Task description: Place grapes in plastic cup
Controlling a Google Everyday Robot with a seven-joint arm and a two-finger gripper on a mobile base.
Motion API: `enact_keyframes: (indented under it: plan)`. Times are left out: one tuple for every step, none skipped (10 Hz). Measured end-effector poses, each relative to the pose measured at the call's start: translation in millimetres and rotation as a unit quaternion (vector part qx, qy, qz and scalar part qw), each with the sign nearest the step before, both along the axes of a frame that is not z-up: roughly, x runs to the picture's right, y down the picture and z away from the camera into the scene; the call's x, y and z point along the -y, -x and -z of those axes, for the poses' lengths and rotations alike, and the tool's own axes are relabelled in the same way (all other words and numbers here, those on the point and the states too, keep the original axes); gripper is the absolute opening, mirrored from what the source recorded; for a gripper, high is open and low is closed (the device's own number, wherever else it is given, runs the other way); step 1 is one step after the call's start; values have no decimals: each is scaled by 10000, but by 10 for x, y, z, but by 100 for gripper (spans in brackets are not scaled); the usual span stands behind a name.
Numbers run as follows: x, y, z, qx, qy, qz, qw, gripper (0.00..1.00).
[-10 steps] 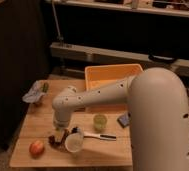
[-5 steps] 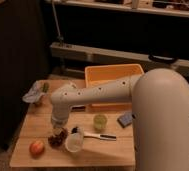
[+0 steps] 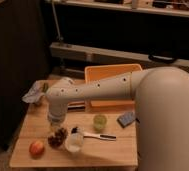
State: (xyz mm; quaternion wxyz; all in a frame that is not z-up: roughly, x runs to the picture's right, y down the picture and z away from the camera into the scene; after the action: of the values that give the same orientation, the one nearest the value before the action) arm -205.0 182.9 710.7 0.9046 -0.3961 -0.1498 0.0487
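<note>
The grapes (image 3: 57, 137), a small dark purple-red bunch, lie on the wooden table (image 3: 113, 150) near its front left. My gripper (image 3: 55, 126) points straight down just above the bunch, at the end of the white arm that reaches in from the right. The plastic cup (image 3: 99, 121), small and translucent light green, stands upright at the table's middle, to the right of the grapes and apart from the gripper.
A red-yellow apple (image 3: 36, 148) lies left of the grapes. A white cup (image 3: 74, 142) stands just right of them, with a utensil (image 3: 97, 135) beside it. An orange tray (image 3: 113, 75) is at the back, a crumpled bag (image 3: 35, 92) at the back left, and a blue object (image 3: 126, 119) at the right.
The arm's wrist has shifted a little to the left and stands over the grapes. The grapes, cups and apple have not moved.
</note>
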Motion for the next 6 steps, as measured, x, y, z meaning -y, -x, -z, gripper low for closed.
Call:
enact_keyframes:
  plan:
    - [98,17,118,-2,-106,0,9999,0]
    - [201,40,241,-9,-217,8,9998,0]
    - [293,66,349,-20,-319,19,9995,0]
    - [368,103,446,-31,-427,38,9991,0]
    - [404,146,511,-17,-503,70,9987,1]
    - [420,184,547,-5,-539,111,9985,6]
